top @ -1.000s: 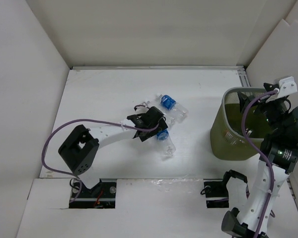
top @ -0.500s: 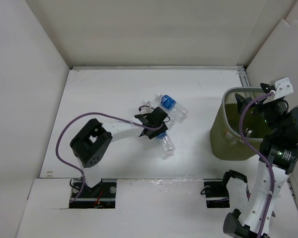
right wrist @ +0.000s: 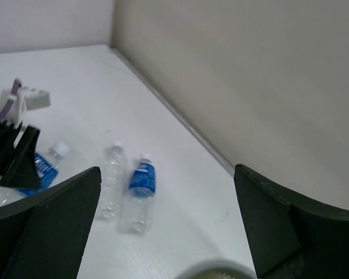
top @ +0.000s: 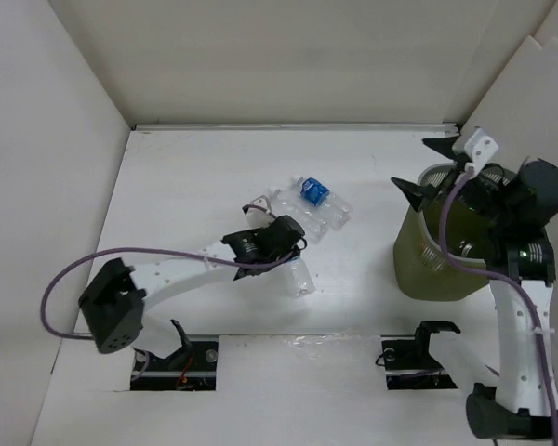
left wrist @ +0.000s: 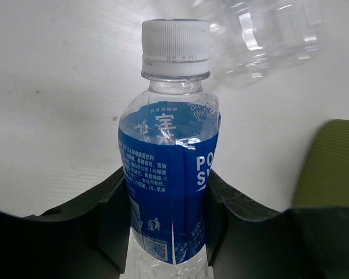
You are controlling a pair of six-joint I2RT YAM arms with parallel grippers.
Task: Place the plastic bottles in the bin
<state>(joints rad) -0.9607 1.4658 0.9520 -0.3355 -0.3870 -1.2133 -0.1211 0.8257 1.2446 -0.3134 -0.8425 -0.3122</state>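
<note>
Left gripper (top: 274,237) pinches a white-capped blue bottle (left wrist: 168,157) near the middle of the table (top: 195,186). A second blue bottle (right wrist: 142,185) and a plain bottle (right wrist: 111,183) lie just beyond it. Right gripper (top: 426,169) hangs spread wide over the green bin (top: 428,269) at the table's right edge. At least three bottles are not yet binned.

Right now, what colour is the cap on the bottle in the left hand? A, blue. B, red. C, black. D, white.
D: the left wrist view shows the bottle clamped in the left hand, topped by a white cap.
</note>
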